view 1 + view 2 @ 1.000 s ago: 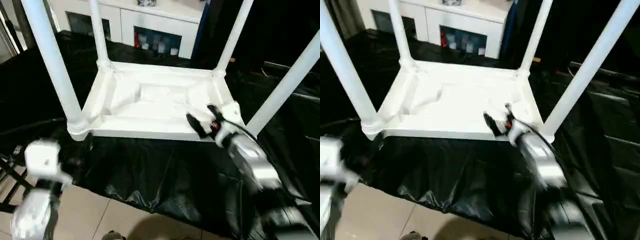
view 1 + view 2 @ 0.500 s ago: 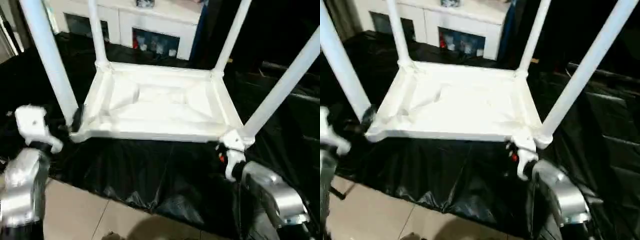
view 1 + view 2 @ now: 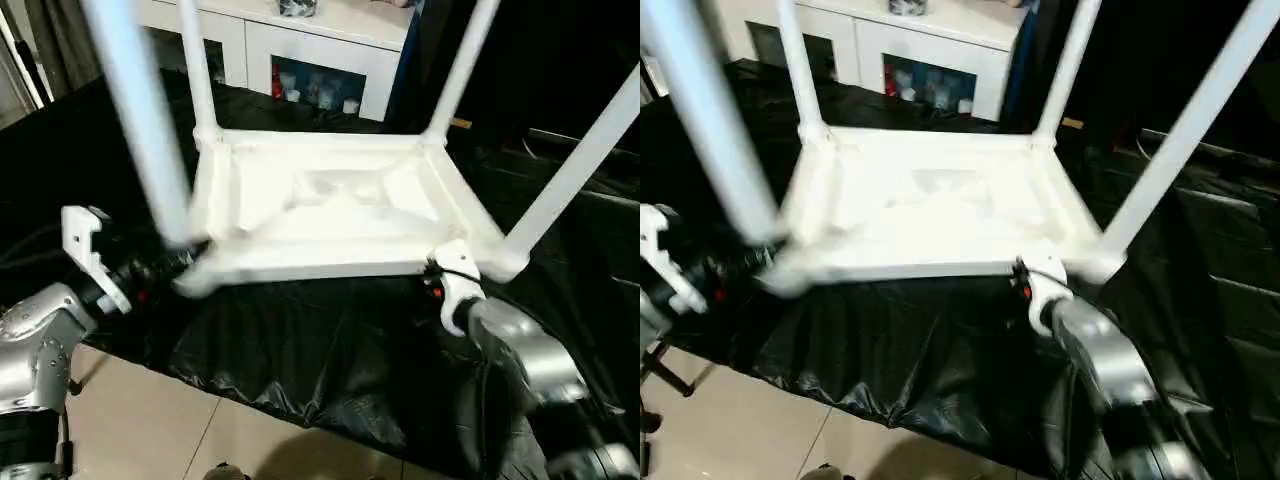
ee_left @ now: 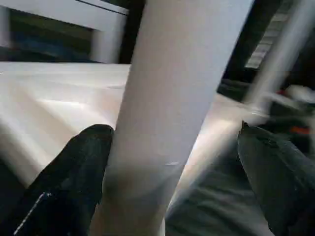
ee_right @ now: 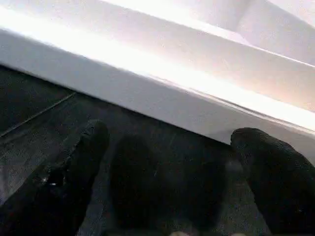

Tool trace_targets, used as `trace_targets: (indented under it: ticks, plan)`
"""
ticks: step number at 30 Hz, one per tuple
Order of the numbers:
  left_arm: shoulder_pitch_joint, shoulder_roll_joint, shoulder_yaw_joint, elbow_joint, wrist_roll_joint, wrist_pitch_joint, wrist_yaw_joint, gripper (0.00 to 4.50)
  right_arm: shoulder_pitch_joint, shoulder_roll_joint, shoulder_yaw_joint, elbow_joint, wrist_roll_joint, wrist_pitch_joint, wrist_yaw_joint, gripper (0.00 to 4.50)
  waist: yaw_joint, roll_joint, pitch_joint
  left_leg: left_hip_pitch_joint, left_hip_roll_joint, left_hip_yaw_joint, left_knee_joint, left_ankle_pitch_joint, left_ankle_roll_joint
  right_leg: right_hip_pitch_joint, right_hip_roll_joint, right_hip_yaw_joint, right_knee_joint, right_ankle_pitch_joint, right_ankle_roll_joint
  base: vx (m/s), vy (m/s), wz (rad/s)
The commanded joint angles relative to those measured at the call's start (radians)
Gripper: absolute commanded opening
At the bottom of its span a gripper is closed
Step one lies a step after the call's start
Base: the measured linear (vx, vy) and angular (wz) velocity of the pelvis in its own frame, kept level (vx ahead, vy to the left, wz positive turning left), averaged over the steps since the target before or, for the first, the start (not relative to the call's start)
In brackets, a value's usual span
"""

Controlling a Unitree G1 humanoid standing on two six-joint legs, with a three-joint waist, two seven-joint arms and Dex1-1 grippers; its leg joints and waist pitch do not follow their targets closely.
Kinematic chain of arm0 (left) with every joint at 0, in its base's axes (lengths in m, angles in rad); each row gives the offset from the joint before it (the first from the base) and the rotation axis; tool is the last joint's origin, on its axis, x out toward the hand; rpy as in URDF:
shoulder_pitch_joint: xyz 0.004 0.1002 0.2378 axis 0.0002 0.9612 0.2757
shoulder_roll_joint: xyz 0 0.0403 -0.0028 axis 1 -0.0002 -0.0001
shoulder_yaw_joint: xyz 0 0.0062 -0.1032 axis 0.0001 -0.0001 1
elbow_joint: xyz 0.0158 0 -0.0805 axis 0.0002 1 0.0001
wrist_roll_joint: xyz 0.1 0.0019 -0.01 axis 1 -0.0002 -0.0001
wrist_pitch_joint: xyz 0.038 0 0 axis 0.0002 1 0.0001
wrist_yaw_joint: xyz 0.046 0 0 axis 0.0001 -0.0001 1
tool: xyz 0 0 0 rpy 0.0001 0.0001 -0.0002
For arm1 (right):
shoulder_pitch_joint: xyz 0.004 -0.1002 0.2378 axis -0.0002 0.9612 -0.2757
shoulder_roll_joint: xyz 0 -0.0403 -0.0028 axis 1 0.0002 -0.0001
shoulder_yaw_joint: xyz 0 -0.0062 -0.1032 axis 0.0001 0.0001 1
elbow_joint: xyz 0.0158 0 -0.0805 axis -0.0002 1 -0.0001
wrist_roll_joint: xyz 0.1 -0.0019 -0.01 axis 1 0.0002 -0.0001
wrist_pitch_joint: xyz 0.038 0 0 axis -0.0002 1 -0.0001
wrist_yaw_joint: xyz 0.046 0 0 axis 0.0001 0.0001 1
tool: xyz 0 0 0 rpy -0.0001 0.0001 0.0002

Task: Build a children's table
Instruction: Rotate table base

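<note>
Left hand [image 4: 172, 162] and right hand [image 5: 167, 162], fingers spread wide, both forearms forward.

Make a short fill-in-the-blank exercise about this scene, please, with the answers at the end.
1. The children's table lies upside down with ____ legs pointing up.
2. It rests on a ____ plastic sheet.
3. In the left wrist view, a white leg stands between the open fingers of the ____ gripper.
4. The right gripper is ____.

Answers: four; black; left; open
</note>
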Motion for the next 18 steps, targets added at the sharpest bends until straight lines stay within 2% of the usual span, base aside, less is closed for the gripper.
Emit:
trace_targets:
  ticks: [1,2,3,4,7,8,9,10,11,12,13,14,15,18]
  plan:
    - [0.022,0.023,-0.053,-0.096,-0.078,0.094,-0.066,4.46,-0.033,0.006,0.015,0.064,-0.018,-0.034,-0.012,4.5,-0.005,0.02,-0.062,0.01,0.022,-0.005,-0.081,-0.216,-0.05,0.043,-0.068,0.044,-0.066,-0.143,-0.192,0.0,0.0,0.0]
    - [0.029,0.028,-0.056,-0.114,-0.094,0.112,-0.074,4.46,-0.04,0.011,0.017,0.074,-0.018,-0.04,-0.014,4.5,-0.004,0.022,-0.063,0.013,0.022,-0.003,-0.078,-0.212,-0.05,0.04,-0.068,0.044,-0.065,-0.133,-0.194,0.0,0.0,0.0]
    - [0.049,0.039,-0.066,-0.161,-0.134,0.157,-0.085,4.46,-0.054,0.023,0.018,0.095,-0.015,-0.051,-0.014,4.5,-0.007,0.016,-0.062,0.011,0.021,-0.001,-0.078,-0.205,-0.046,0.041,-0.065,0.044,-0.064,-0.121,-0.196,0.0,0.0,0.0]
    - [0.078,0.054,-0.079,-0.226,-0.19,0.213,-0.099,4.46,-0.069,0.037,0.024,0.113,-0.015,-0.061,-0.012,4.5,-0.009,0.019,-0.065,0.009,0.021,-0.001,-0.076,-0.193,-0.045,0.044,-0.067,0.045,-0.058,-0.103,-0.203,0.0,0.0,0.0]
    - [0.126,0.069,-0.094,-0.327,-0.269,0.286,-0.109,4.46,-0.09,0.061,0.033,0.138,-0.016,-0.071,0.006,4.5,-0.017,0.016,-0.061,0.007,0.021,0.0,-0.078,-0.193,-0.039,0.045,-0.063,0.045,-0.061,-0.109,-0.2,0.0,0.0,0.0]
    - [0.139,0.067,-0.099,-0.352,-0.284,0.302,-0.107,4.46,-0.097,0.069,0.036,0.15,-0.019,-0.078,0.013,4.5,-0.024,0.003,-0.059,0.007,0.02,0.002,-0.077,-0.201,-0.037,0.044,-0.061,0.044,-0.065,-0.131,-0.196,0.0,0.0,0.0]
    - [0.152,0.063,-0.104,-0.378,-0.299,0.317,-0.102,4.46,-0.103,0.077,0.039,0.161,-0.023,-0.084,0.019,4.5,-0.025,0.006,-0.058,0.004,0.021,0.0,-0.078,-0.206,-0.037,0.046,-0.063,0.045,-0.064,-0.151,-0.192,0.0,0.0,0.0]
    - [0.166,0.055,-0.111,-0.412,-0.321,0.334,-0.091,4.46,-0.109,0.085,0.045,0.169,-0.027,-0.089,0.028,4.5,-0.033,-0.003,-0.056,0.002,0.021,0.0,-0.079,-0.214,-0.036,0.046,-0.063,0.045,-0.069,-0.189,-0.18,0.0,0.0,0.0]
    - [0.175,0.047,-0.113,-0.432,-0.332,0.349,-0.087,4.46,-0.114,0.092,0.049,0.18,-0.032,-0.095,0.037,4.5,-0.034,0.005,-0.056,0.005,0.021,-0.001,-0.079,-0.219,-0.04,0.044,-0.065,0.046,-0.07,-0.214,-0.17,0.0,0.0,0.0]
    - [0.189,0.031,-0.121,-0.461,-0.339,0.359,-0.075,4.46,-0.121,0.105,0.059,0.191,-0.037,-0.101,0.054,4.5,-0.037,-0.001,-0.056,0.005,0.022,0.0,-0.078,-0.22,-0.04,0.043,-0.064,0.046,-0.072,-0.219,-0.167,0.0,0.0,0.0]
    - [0.193,0.025,-0.125,-0.469,-0.338,0.358,-0.071,4.46,-0.124,0.11,0.064,0.196,-0.04,-0.104,0.059,4.5,-0.04,-0.002,-0.055,0.006,0.022,-0.002,-0.079,-0.225,-0.044,0.042,-0.062,0.046,-0.075,-0.235,-0.154,0.0,0.0,0.0]
    - [0.198,0.012,-0.134,-0.485,-0.34,0.366,-0.058,4.46,-0.138,0.123,0.076,0.225,-0.048,-0.128,0.064,4.5,-0.043,-0.008,-0.056,0.007,0.023,-0.002,-0.079,-0.226,-0.045,0.041,-0.062,0.045,-0.073,-0.234,-0.152,0.0,0.0,0.0]
    - [0.199,0.005,-0.142,-0.491,-0.34,0.368,-0.055,4.46,-0.146,0.132,0.082,0.238,-0.05,-0.135,0.069,4.5,-0.047,-0.006,-0.056,0.005,0.022,-0.004,-0.081,-0.23,-0.049,0.042,-0.062,0.044,-0.073,-0.238,-0.152,0.0,0.0,0.0]
    - [0.193,-0.005,-0.16,-0.496,-0.338,0.372,-0.05,4.46,-0.163,0.155,0.104,0.267,-0.057,-0.16,0.095,4.5,-0.051,-0.011,-0.056,0.004,0.021,-0.005,-0.08,-0.237,-0.051,0.043,-0.062,0.045,-0.075,-0.253,-0.136,0.0,0.0,0.0]
